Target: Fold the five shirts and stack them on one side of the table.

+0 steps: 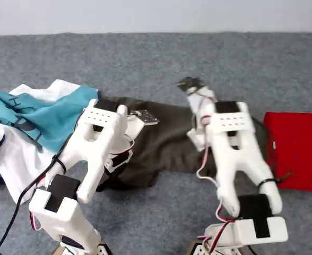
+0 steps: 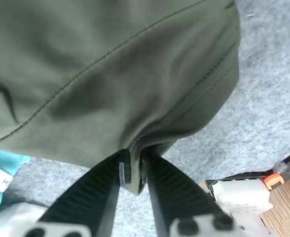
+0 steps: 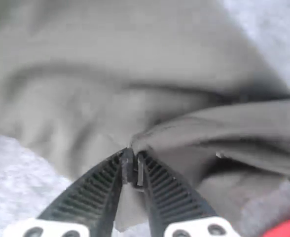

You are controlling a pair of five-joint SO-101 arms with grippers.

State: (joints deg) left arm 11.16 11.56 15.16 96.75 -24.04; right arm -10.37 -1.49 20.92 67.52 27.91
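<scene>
A dark olive shirt (image 1: 166,141) lies across the middle of the grey table, between the two white arms. My left gripper (image 2: 133,170) is shut on a pinched fold of the olive shirt (image 2: 110,74) at its edge, lifting it off the cloth. My right gripper (image 3: 131,163) is shut on another fold of the same olive shirt (image 3: 135,98). A teal shirt (image 1: 44,114) and a white shirt (image 1: 10,154) lie crumpled in a pile at the left. A folded red shirt (image 1: 299,151) rests at the right edge.
The grey cloth-covered table (image 1: 198,58) stretches behind the shirts. A small dark part of the right arm shows just beyond the olive shirt. A black cable (image 1: 18,204) runs down from the left arm. The wooden table edge (image 2: 283,212) is visible.
</scene>
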